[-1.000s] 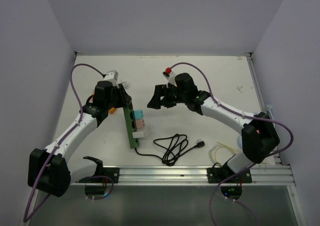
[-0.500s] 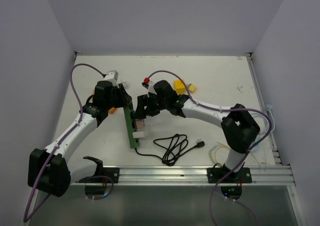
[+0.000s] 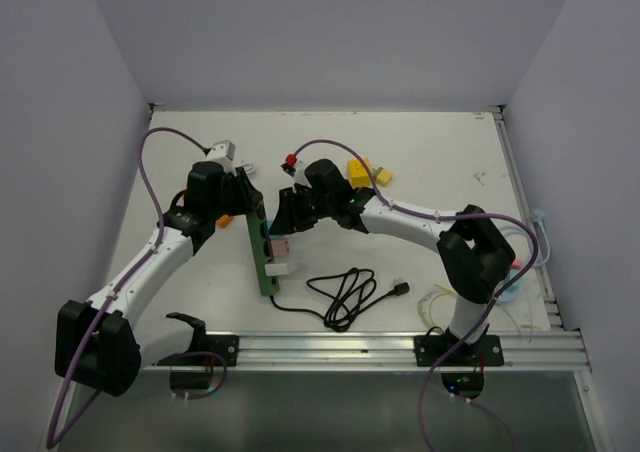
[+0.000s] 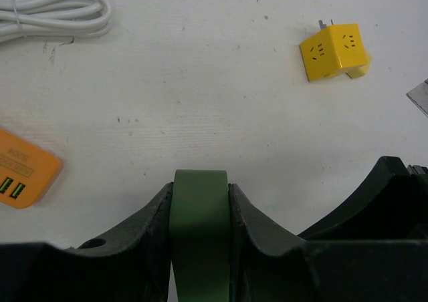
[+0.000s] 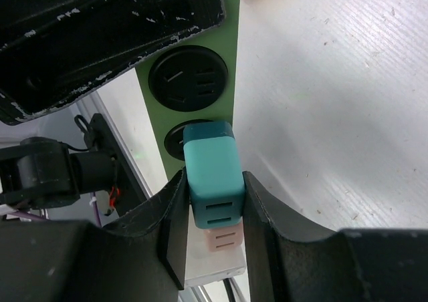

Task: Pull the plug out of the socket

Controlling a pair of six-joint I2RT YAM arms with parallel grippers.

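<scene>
Strip [image 3: 263,247] held up off table [image 3: 430,162], left of centre, long axis near-far. Seated in it: teal plug [image 5: 212,175], sticking out rt. L gripper [image 4: 200,188] jaws clamped on strip; R gripper [image 5: 212,205] jaws clamped on plug, hidden in top view.

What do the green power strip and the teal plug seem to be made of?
The green power strip looks like matte moulded plastic: flat, even colour, no glare. The teal plug also looks plastic, perhaps slightly satin: rounded corners, crisp moulded slots.
</scene>
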